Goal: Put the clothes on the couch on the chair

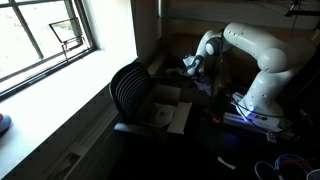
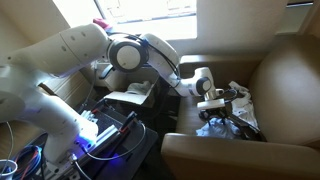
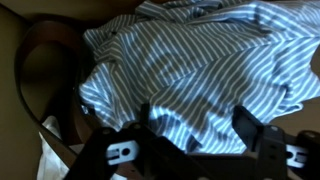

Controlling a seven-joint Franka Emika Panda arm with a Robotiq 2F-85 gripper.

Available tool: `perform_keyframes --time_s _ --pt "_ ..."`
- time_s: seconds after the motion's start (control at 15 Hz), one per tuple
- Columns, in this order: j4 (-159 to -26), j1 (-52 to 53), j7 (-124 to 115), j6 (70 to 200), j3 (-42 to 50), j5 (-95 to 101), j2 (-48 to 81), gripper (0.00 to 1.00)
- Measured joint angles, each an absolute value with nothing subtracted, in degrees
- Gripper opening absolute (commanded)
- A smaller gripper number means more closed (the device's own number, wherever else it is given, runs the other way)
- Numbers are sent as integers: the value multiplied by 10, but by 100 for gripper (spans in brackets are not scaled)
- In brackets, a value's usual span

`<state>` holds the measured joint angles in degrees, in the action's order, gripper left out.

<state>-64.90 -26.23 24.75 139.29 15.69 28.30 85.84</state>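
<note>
Claw (image 3: 190, 135) gapes over striped shirt (image 3: 190, 60) on couch (image 2: 290, 80).

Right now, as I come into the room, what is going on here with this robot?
The white robot arm reaches over the brown couch. Its claw is open over a blue-and-white striped shirt that lies crumpled on the seat. Nothing is gripped yet. The black chair stands by the window.

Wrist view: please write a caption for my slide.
Open jaws hover over a crumpled striped shirt on the brown couch.
</note>
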Motion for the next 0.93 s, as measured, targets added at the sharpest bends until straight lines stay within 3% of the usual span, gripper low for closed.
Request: perform_keyframes --time_s 0.53,0.93 --pt "-647 -261 247 1391 159 281 858 1" --pt "-621 -254 307 1262 150 260 836 1"
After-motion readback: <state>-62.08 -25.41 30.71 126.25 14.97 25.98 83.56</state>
